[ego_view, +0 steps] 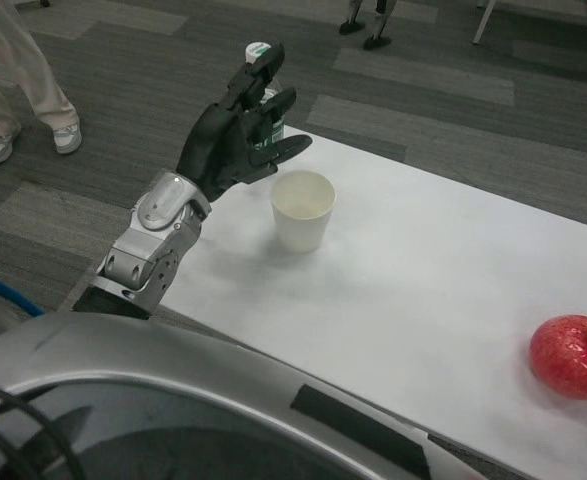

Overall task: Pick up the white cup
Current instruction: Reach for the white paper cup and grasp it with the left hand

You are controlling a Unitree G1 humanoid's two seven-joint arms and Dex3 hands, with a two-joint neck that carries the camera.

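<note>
White cup (303,209) stands upright, mouth up, near the table's (443,300) far left edge. Left hand (235,140) hovers just beside it on the left, fingers spread, holding nothing. Right hand out of view; left clearly nearer.
</note>
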